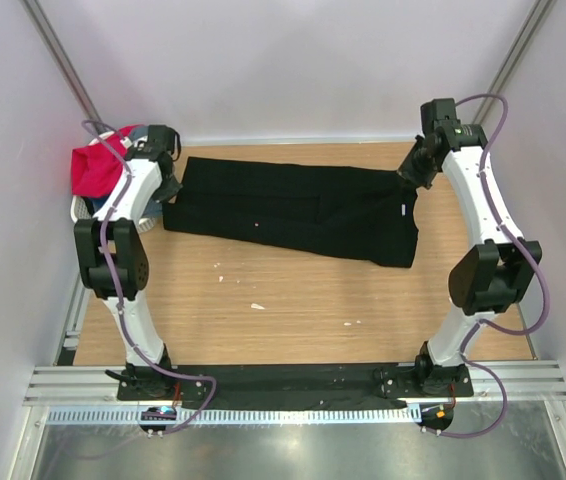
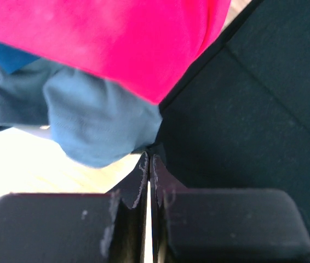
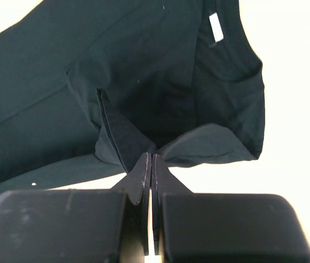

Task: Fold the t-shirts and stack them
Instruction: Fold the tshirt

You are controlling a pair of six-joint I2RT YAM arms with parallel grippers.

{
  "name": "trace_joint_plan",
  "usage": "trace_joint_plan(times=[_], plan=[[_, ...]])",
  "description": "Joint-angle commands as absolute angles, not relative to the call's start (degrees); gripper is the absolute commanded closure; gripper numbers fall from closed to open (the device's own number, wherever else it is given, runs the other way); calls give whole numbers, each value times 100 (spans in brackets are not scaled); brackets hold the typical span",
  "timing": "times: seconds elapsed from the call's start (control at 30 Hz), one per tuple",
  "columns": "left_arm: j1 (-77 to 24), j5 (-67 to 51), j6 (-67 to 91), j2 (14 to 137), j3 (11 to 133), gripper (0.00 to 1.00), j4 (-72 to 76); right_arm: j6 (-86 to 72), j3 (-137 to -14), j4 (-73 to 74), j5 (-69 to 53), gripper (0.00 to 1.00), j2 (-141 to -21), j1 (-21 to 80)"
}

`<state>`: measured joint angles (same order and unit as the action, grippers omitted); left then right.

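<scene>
Big black tee [image 1: 293, 210] folded lengthwise, flat across far side, collar at rt; red-pink tee [image 1: 98, 165] & blue tee [image 2: 89, 120] heaped far left.

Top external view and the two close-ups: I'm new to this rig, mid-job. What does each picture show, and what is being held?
The top view looks down from behind two white robot arms, the left arm and the right arm, bolted at the near edge of a wooden table. A black t-shirt lies spread across it. At the far left, a white basket holds a red-pink t-shirt and a blue t-shirt. The close-ups come from a camera on each wrist. The left fingers and right fingers are shut, each pinching the black t-shirt at opposite ends.
</scene>
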<state>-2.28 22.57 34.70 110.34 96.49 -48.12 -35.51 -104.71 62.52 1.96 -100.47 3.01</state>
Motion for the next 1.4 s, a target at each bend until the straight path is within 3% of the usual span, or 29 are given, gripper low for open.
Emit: trace_joint_plan(times=[0.0,0.57,1.37], plan=[[-220,2514,3595,11241,10028,100,-4869,-3200,-10898,5986,149,99,-10318,255],[-229,2628,3683,11821,10635,100,-4746,-2558,-12067,5783,79,99,-11285,264],[-264,2681,3665,12673,11223,100,-4553,-2285,-12296,5344,220,99,-12260,264]])
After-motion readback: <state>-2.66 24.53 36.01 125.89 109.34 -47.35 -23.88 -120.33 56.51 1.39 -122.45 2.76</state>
